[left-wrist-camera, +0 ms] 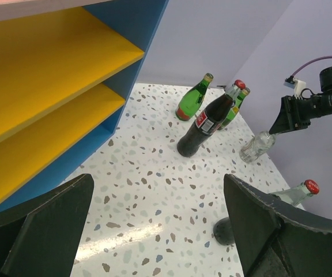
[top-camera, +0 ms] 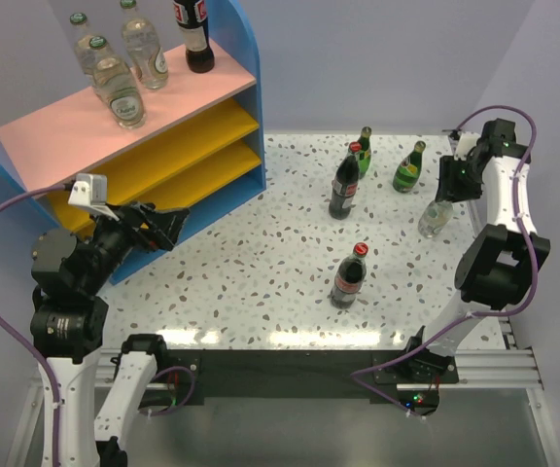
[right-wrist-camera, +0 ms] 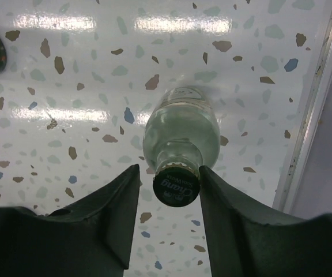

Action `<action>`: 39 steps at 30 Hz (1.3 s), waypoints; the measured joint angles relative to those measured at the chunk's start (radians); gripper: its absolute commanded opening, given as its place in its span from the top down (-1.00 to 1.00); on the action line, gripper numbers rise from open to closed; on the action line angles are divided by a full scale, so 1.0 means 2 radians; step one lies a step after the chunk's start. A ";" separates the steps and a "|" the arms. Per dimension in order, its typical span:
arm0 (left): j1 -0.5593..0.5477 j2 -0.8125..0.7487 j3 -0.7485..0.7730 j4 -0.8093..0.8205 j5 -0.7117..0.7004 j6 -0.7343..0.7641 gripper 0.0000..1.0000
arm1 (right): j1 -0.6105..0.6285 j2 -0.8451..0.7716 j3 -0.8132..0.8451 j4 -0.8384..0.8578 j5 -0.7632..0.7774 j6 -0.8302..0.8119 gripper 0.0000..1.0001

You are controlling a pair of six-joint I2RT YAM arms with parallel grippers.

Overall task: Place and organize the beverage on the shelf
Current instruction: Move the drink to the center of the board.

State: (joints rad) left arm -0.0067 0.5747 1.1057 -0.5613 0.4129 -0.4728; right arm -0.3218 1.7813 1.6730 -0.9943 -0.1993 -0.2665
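From the overhead view you can count nine bottles. Four stand on the pink top board of the shelf: three clear bottles and one shelved cola bottle. Five stand on the surface: a far cola bottle, a near cola bottle, two green glass bottles and a lone clear bottle. Your left gripper hangs just beside the shelf's front. Your right gripper is over the lone clear bottle.

Your left wrist view shows what the overhead one leaves unclear. The left gripper is spread wide with nothing between its fingers. Both yellow boards are seen from the side, and all five surface bottles are seen across the surface.

Only your right wrist view shows the fit at the lone clear bottle. The right gripper straddles its dark cap. The fingers are parted, with a sliver of gap on the left side, so it is not clamped.
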 measured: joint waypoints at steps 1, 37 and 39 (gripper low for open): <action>0.000 -0.001 -0.002 0.000 0.000 -0.001 -1.00 | 0.000 0.000 0.000 0.001 0.000 -0.002 0.12; 0.000 0.014 -0.047 0.039 0.074 -0.002 -1.00 | 0.037 -0.062 -0.050 0.003 -0.089 -0.060 0.83; 0.000 0.014 -0.050 0.041 0.078 -0.002 -1.00 | 0.048 -0.072 -0.057 0.004 -0.093 -0.061 0.83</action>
State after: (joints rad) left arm -0.0067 0.6033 1.0054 -0.4786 0.5690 -0.4759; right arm -0.2249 1.6363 1.5585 -0.9871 -0.3862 -0.3878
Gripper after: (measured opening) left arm 0.997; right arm 0.356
